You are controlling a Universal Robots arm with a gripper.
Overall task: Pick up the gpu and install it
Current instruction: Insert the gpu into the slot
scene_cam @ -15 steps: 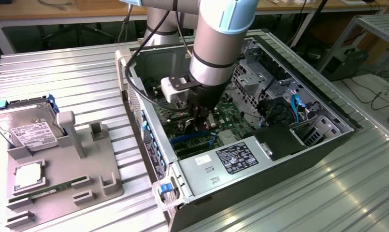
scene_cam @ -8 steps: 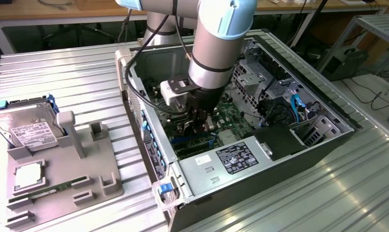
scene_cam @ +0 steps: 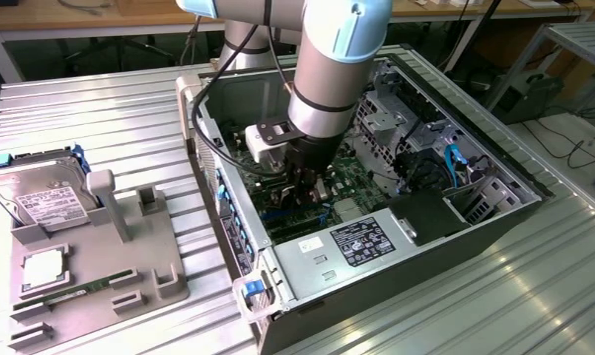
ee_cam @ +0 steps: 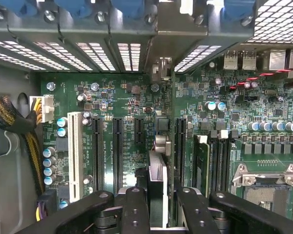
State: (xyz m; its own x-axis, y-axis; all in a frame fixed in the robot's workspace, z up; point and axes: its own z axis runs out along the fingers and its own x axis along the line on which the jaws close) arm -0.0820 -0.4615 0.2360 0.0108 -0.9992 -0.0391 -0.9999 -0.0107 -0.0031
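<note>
The open computer case lies on its side on the metal table, and my arm reaches down into it. My gripper hangs just over the green motherboard. In the wrist view the gpu is seen edge-on as a thin upright card, and my gripper is shut on it, with a black finger on either side. The card stands over the motherboard between two black expansion slots, and its far end reaches toward the case's rear bracket openings. Whether it is seated in a slot I cannot tell.
A white slot, memory slots and the CPU socket flank the card. A braided cable bundle runs along the case wall. The power supply sits near the arm. On the exterior view's left, a grey holder carries a hard drive and a RAM stick.
</note>
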